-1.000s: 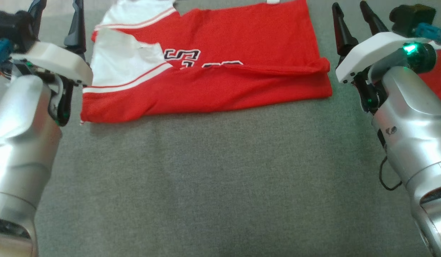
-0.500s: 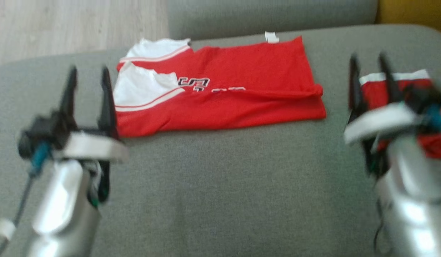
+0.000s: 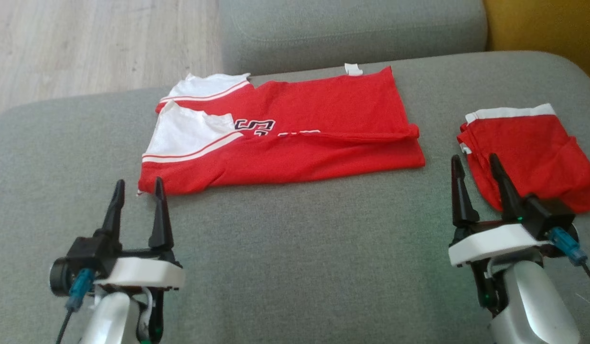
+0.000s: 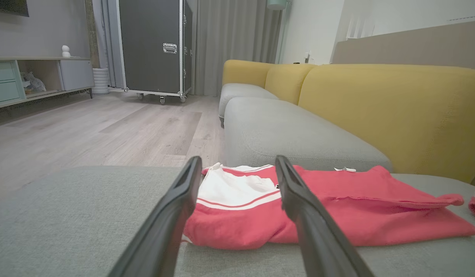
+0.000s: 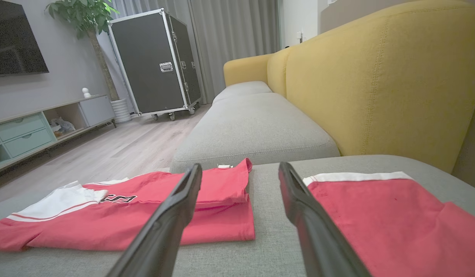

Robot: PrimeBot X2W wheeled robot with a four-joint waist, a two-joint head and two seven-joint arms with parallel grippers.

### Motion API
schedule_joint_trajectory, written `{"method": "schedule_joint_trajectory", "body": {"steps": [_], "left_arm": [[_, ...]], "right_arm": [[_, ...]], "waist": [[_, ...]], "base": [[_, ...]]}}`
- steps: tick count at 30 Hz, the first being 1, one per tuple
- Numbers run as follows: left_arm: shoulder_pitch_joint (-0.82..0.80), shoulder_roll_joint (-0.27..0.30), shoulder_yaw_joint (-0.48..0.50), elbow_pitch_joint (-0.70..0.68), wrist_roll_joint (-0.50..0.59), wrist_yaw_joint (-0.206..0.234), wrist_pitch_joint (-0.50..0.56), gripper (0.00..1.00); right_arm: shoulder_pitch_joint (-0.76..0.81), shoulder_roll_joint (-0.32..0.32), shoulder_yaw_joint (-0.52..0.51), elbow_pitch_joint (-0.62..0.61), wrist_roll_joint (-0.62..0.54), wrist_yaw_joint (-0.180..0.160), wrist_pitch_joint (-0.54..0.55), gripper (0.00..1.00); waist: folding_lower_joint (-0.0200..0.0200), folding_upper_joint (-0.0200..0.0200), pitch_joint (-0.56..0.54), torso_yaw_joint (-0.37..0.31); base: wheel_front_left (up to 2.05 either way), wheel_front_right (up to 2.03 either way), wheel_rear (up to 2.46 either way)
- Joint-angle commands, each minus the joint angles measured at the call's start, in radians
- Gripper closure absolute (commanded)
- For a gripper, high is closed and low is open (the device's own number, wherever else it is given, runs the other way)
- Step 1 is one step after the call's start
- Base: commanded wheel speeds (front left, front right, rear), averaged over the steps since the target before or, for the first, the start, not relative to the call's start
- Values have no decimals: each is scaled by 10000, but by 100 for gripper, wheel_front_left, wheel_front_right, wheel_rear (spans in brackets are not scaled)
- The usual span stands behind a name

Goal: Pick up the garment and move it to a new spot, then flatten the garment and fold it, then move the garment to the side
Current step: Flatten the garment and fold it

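The red-and-white jersey [image 3: 285, 138] lies on the grey sofa seat [image 3: 299, 258], towards its far edge. It is doubled over lengthwise: the near half is laid up over the far half, so the lettering on the chest is partly covered. The white sleeves are stacked at the robot's left end and the hem at the right. That reads as a first fold done, with the long strip waiting to be shortened.

The left gripper [image 3: 138, 183] has its fingers spread wide and holds nothing. It sits low over the cushion just before the jersey's near-left corner, roughly lined up with the sleeve end, which would suit a pinch there. The right gripper [image 3: 474, 158] is equally spread and empty. It stands well off the hem, and its outer finger is just beside the red shorts [image 3: 524, 148] (a second garment, folded into a compact packet at the right, probably set aside). Both look pulled back to give a full view before the next fold.
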Motion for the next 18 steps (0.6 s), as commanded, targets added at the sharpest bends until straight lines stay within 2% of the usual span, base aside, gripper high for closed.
{"method": "schedule_joint_trajectory", "body": {"steps": [1,8,18], "left_arm": [[-548,106,438,-235,85,-40,-50,0],[-1109,208,679,1001,276,-40,-44,0],[-2659,642,865,3486,260,315,608,0]], "right_arm": [[-328,62,296,-392,61,-9,-106,0],[-445,64,754,-722,183,-9,-106,0],[-669,65,1062,-1058,423,-9,-106,0]], "waist": [[1,-1,91,-65],[1,-1,635,-375],[1,-1,1406,-762]], "base": [[0,0,0],[0,0,0],[0,0,0]]}}
